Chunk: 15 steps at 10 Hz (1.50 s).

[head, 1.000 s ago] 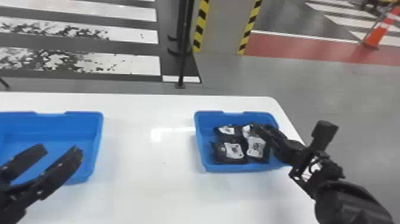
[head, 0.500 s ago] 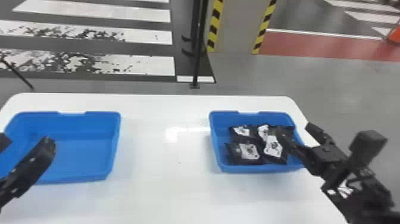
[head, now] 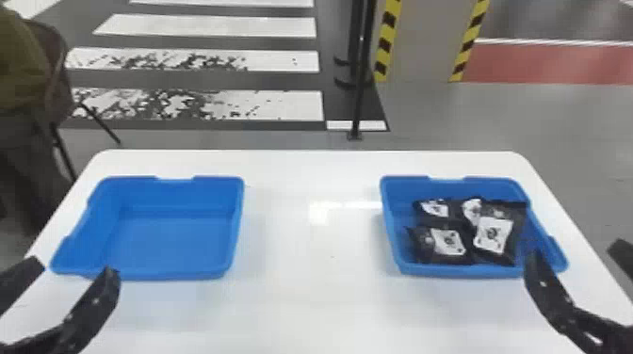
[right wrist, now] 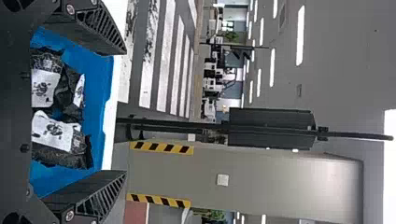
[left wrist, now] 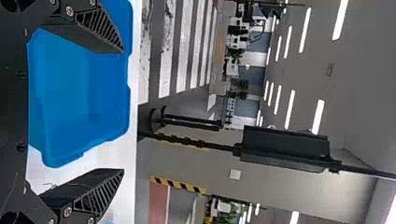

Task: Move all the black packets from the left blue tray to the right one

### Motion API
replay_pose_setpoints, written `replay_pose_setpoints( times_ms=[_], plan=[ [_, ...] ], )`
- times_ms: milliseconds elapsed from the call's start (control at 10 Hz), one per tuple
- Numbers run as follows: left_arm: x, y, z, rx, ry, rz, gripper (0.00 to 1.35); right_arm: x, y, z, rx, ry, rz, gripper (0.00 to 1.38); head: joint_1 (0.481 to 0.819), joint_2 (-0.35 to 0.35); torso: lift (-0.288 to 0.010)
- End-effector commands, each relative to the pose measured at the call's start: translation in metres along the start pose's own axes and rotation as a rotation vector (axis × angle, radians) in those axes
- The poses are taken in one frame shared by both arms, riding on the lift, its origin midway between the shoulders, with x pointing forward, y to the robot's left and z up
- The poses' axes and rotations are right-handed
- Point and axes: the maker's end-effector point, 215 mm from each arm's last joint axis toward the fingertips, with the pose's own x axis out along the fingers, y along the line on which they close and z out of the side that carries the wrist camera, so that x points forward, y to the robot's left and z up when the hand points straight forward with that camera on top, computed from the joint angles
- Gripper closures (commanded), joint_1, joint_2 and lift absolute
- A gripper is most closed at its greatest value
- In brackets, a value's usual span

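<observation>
Drawing the right hand (head: 574, 250) back, during the last second, from above the black packets (head: 447, 245) toward the near outer corner of the right blue tray (head: 392, 230). Shifting the left hand (head: 75, 267) outward and nearer to the robot also, to the near outer corner of the left blue tray (head: 165, 240). Resting in the right tray now, ahead of the right hand and toward its inner side: black packets with white labels, probably four, lying close together, partly one over another. Holding nothing in the right hand, with its two fingers spread wide; likewise nothing in the left hand, also with a wide gap. Showing only bare blue bottom in the left tray, ahead of the left hand, and white bench (head: 306, 292) between the two hands.

Meaning, most likely, a finished transfer, with only the retreat of both hands remaining. Looking the same inside both trays as one second ago, so apparently no need for a further grasp. Best, in next move, to lift and withdraw the right hand carefully, because of possible catching on the tray rim or dragging of the nearest packet.
</observation>
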Motion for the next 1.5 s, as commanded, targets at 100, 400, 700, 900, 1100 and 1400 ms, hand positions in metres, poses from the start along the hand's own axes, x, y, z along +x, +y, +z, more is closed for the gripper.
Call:
replay_pose_setpoints(
  times_ms=[100, 400, 700, 900, 1100, 1400],
  plan=[
    [-0.003, 0.01, -0.011, 0.09, 0.032, 0.032, 0.14, -0.025, 0.016, -0.011, -0.013, 0.057, 0.023, 0.11, 0.695, 0.008, -0.14],
    [0.003, 0.003, -0.007, 0.07, 0.01, 0.026, 0.14, -0.012, 0.048, -0.034, 0.086, 0.065, 0.068, 0.11, 0.695, 0.067, -0.14],
    [0.006, -0.006, -0.007, 0.047, 0.003, 0.01, 0.14, -0.003, 0.058, -0.033, 0.11, 0.05, 0.087, 0.11, 0.695, 0.077, -0.14],
    [0.006, -0.004, -0.005, 0.044, -0.004, 0.012, 0.14, 0.0, 0.059, -0.027, 0.114, 0.036, 0.092, 0.11, 0.695, 0.082, -0.14],
    [0.007, -0.004, -0.005, 0.043, -0.004, 0.012, 0.14, 0.001, 0.061, -0.024, 0.124, 0.028, 0.098, 0.11, 0.695, 0.089, -0.14],
    [0.01, -0.006, -0.007, 0.035, 0.004, 0.009, 0.14, 0.002, 0.062, -0.021, 0.127, 0.023, 0.101, 0.11, 0.695, 0.093, -0.14]
  ],
)
